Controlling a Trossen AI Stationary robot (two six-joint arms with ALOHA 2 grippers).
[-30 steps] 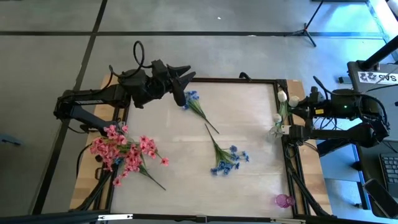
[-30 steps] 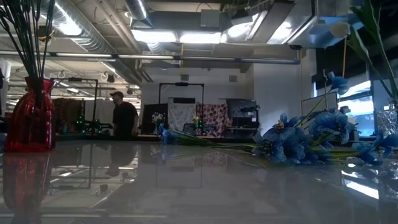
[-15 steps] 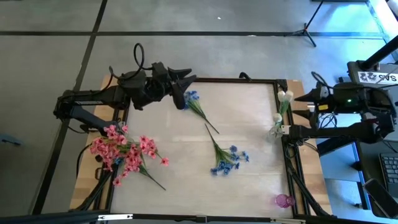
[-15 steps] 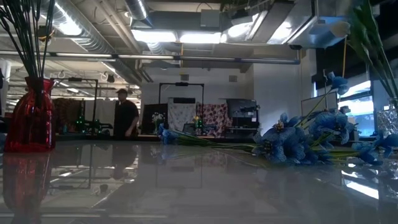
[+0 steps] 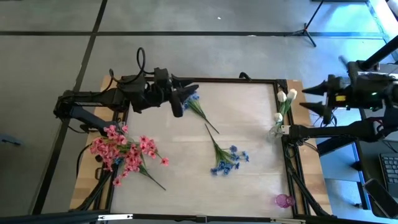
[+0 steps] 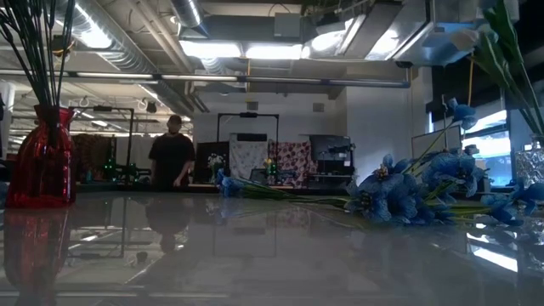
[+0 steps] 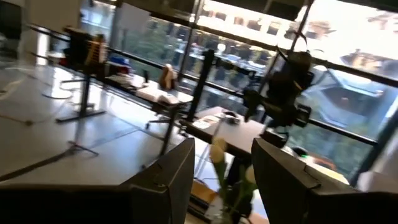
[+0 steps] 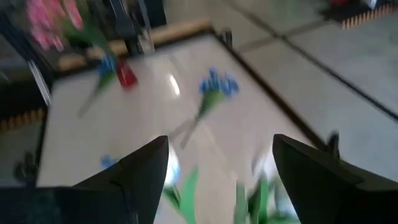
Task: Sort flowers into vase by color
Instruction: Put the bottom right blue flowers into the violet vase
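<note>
Left gripper [image 5: 186, 94] hovers over the far-left sprig of small blue blooms on a thin green stem [image 5: 194, 103], fingers parted, holding nothing; right gripper [image 5: 311, 98] sits off the pale table [image 5: 249, 137], open, empty; pink-bloom bunch [image 5: 124, 152] stands in a red glass vase [image 6: 41, 157]; second blue sprig [image 5: 227, 158] lies mid-table.

Pink blooms on green stems [image 5: 124, 152] were seen at the table's left edge, standing in a red vase [image 6: 41, 160]. Three sprigs of blue blooms with green stems lay on the pale, whitish table [image 5: 249, 124]: one [image 5: 194, 102] near the far left corner, one [image 5: 227, 158] toward the middle, one by the red vase. White buds [image 5: 285, 96] stood at the right edge. Both arms were dark
</note>
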